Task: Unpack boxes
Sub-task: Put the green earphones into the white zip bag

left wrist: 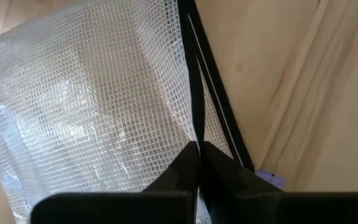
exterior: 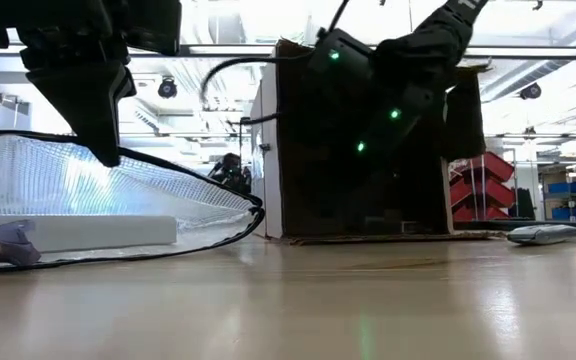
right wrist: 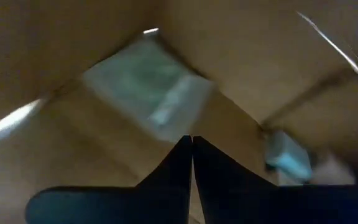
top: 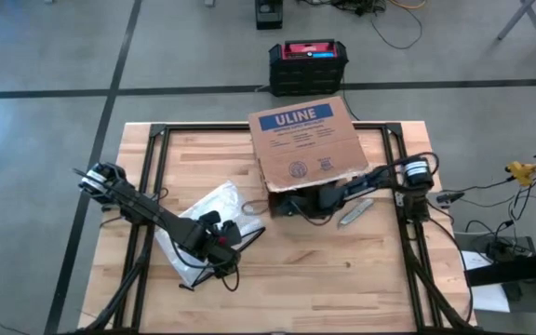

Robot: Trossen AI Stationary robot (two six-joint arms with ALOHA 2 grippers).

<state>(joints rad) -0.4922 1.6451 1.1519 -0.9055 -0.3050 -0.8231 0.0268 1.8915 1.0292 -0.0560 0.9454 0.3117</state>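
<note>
your right gripper (right wrist: 191, 142) is inside the box (top: 305, 140), jaws pressed together, maybe a pale packet just ahead. push w/o grabbing and box slides. left gripper (left wrist: 197, 149) pinches the mesh bag (left wrist: 92, 106) edge.

four cameras, one desk

overhead, straight down: whole desk (top: 342, 270), both arms, grey floor around, black-and-red case (top: 308, 65) beyond the far edge.

at desk-top level, facing across into the room: very near the mesh bag (exterior: 118, 190), with the cardboard box (exterior: 368, 150) behind, a shadowed side facing the lens. shared with the overhead: bag, box, small grey tool (exterior: 541, 234) beside the box.

on the left wrist, pressed close over the mesh bag (left wrist: 86, 106), past the closed left end effector (left wrist: 198, 149).

on the right wrist, inside the cardboard box (right wrist: 73, 143), blurred walls all round, past the closed right end effector (right wrist: 191, 142).
</note>
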